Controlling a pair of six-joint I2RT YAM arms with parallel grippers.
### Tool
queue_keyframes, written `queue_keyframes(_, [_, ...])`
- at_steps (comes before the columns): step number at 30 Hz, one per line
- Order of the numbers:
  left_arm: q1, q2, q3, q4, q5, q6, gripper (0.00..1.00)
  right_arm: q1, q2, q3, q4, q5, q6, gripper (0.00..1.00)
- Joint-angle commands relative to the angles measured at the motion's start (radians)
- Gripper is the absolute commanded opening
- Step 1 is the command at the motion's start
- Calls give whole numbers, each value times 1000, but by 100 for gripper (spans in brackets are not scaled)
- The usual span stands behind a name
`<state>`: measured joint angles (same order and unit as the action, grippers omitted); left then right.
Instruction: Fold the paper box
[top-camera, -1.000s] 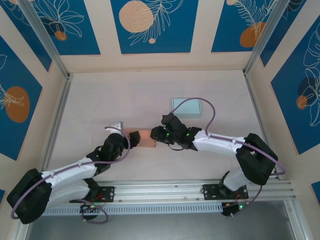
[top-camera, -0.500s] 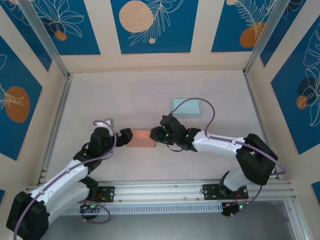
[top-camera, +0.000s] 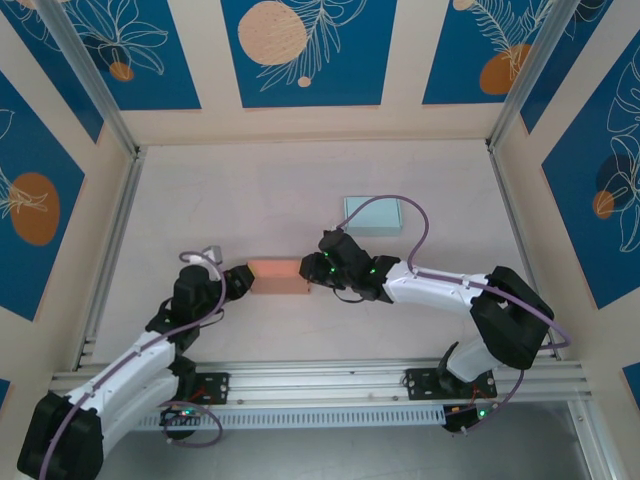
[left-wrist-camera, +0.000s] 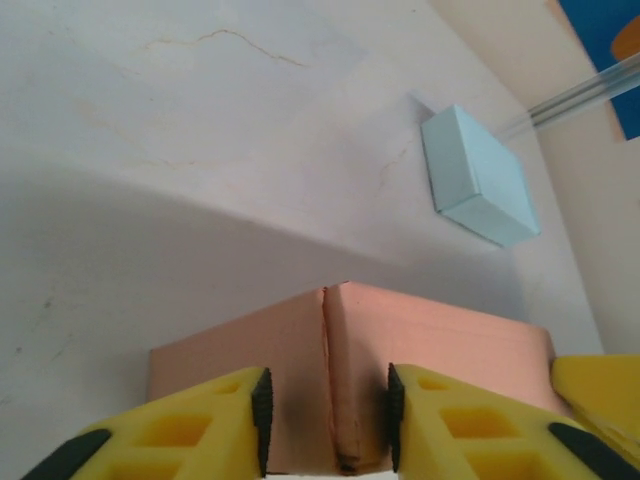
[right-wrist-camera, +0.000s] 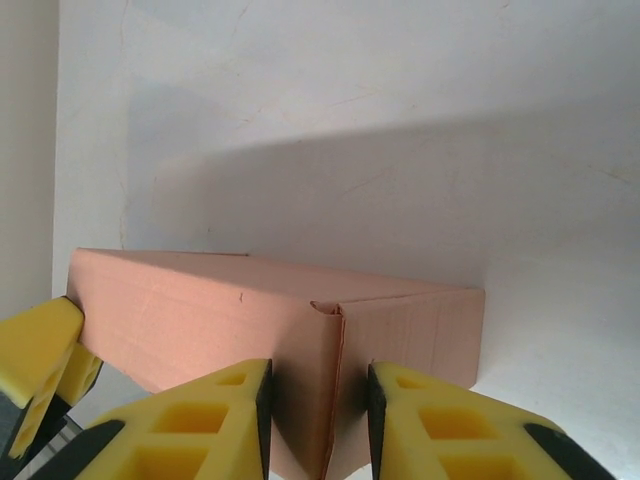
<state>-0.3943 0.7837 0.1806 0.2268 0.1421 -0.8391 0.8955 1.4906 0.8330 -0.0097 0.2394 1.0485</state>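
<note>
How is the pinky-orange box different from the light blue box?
The pinky-orange box is long and sits between the arms; the light blue box is squarer and lies farther back. The left gripper and right gripper each pinch an end of the pinky-orange box; nothing touches the light blue box. Both sit on the table.

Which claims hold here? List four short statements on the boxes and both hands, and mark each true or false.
1. The orange box lies between the left hand and the right hand. True.
2. The light blue box is stacked on the orange box. False: it lies apart, farther back on the table.
3. The right hand's fingers straddle an edge of the orange box. True.
4. The left hand hangs clear of the orange box. False: its fingers clasp the box's end.
</note>
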Motion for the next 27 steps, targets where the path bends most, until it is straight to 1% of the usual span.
queue_keyframes(1, [21,46,-82,-65,-3,-21,29,0,53,-64,-119,28,8,29])
queue_keyframes(6, [20,40,-110,-17,55,-13,29,47,37,-103,-26,61,-51,28])
queue_keyframes(9, [19,-27,-144,-17,86,-22,29,92,12,-129,8,114,-80,28])
queue_keyframes(12, [18,-156,-168,-108,103,-32,29,129,-22,-164,33,172,-103,26])
queue_keyframes(16, [14,-355,-176,-332,92,-42,28,161,-66,-221,67,217,-94,26])
queue_keyframes(19, [13,-451,-173,-404,86,-56,27,173,-83,-243,60,236,-71,26])
queue_keyframes(21, [11,-463,-173,-417,80,-60,26,179,-83,-243,46,251,-56,26])
queue_keyframes(23, [9,-439,-173,-409,82,-61,26,182,-79,-239,24,265,-44,26])
queue_keyframes(27, [6,-335,-175,-332,108,-63,26,182,-77,-240,-1,279,-23,26])
